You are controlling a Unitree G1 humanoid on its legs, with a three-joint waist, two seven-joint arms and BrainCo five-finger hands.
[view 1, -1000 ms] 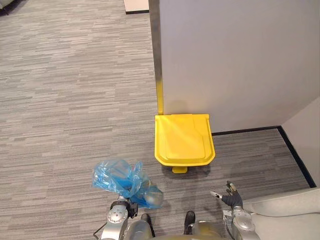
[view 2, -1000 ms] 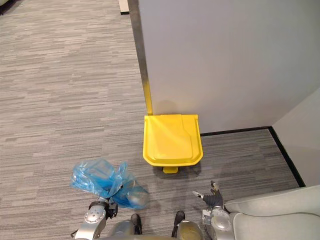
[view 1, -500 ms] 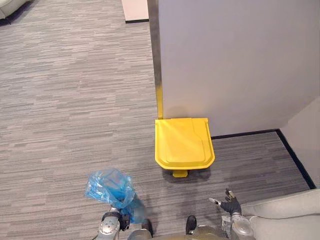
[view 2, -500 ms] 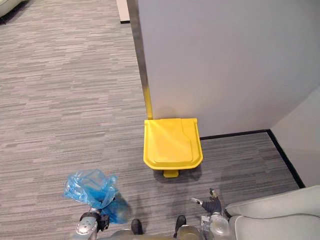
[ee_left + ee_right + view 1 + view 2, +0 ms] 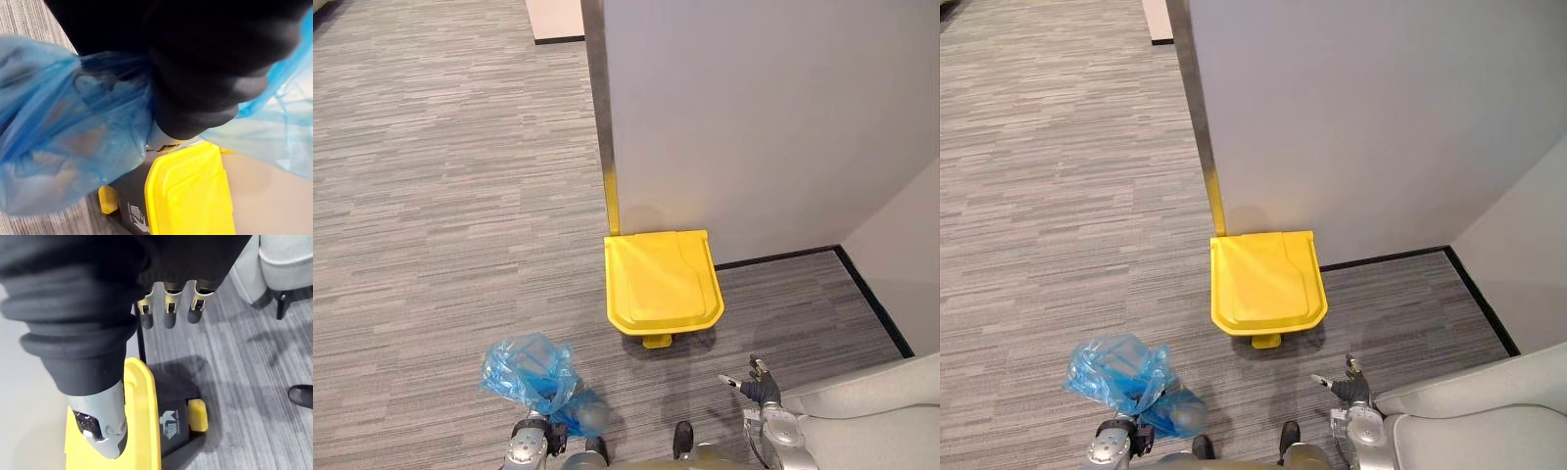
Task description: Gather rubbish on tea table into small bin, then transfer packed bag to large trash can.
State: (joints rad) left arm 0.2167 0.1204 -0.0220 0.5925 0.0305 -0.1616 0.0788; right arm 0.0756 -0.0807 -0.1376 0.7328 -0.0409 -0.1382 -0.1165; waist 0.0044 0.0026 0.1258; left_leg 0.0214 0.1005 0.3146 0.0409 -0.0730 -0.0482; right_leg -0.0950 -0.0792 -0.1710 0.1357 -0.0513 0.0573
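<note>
Head views: the packed blue bag [image 5: 530, 374] rides at the left hand [image 5: 551, 437], clear of the carpet [image 5: 431, 215] and short of the yellow trash can [image 5: 661, 279]; its lid is down, with the pedal [image 5: 657, 341] facing the robot; the right hand [image 5: 759, 384] hangs apart from both. Left wrist view: the bag's film wraps the hand; the hold is probably firm, but I cannot tell. Right wrist view: fingers [image 5: 169, 318] straight, carrying nothing. Judgement: gathering and bagging are done; opening the lid and dropping the bag in remain.
</note>
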